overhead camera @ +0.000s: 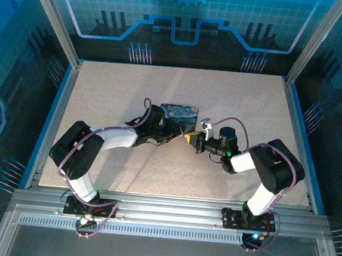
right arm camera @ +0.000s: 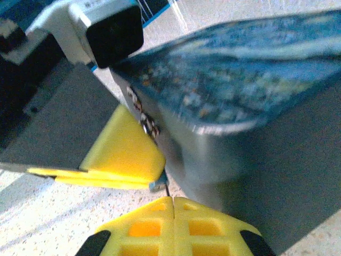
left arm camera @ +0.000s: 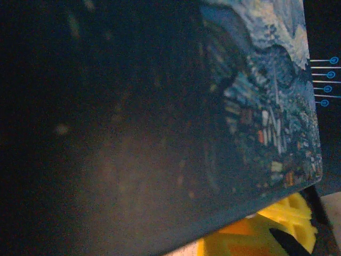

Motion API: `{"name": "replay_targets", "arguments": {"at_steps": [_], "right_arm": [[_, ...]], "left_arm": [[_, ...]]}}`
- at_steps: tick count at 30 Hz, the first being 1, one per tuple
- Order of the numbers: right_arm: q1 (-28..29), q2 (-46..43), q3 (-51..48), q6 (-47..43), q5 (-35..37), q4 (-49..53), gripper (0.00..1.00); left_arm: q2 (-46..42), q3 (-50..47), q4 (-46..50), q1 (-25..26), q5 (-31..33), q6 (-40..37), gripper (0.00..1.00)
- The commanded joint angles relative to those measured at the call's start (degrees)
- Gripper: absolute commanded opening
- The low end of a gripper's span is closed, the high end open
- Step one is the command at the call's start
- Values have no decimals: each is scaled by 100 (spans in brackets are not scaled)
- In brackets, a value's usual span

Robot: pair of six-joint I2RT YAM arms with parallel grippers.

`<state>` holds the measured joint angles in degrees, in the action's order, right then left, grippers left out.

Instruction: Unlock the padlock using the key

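In the right wrist view a small bluish-grey padlock pokes out from the tip of my left gripper, whose yellow fingers are pressed together on it. A thin dark sliver of key sticks out of my right gripper, which is shut on it and points at the padlock's underside. Key and padlock touch or nearly touch; I cannot tell whether the key is inside. From above, the left gripper and the right gripper meet tip to tip just in front of the box.
The dark blue box with the starry print stands right behind both grippers, its side wall close to the right fingers. Its dark surface looms in the left wrist view. A small chain or clasp hangs on the box front.
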<state>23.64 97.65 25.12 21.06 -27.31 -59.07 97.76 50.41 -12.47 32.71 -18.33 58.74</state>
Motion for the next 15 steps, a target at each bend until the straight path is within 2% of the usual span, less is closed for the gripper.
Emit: {"name": "replay_targets", "arguments": {"at_steps": [1, 8, 15], "right_arm": [[-52, -85, 43, 38, -117, -432, 0], [-45, -141, -123, -5, -174, -356, 0], [-146, -476, -448, -168, 90, -51, 0]], "left_arm": [[-167, 52, -230, 92, -559, 179, 11], [-178, 93, -271, 77, -401, 331, 10], [-200, 34, -252, 16, -128, 504, 11]]}}
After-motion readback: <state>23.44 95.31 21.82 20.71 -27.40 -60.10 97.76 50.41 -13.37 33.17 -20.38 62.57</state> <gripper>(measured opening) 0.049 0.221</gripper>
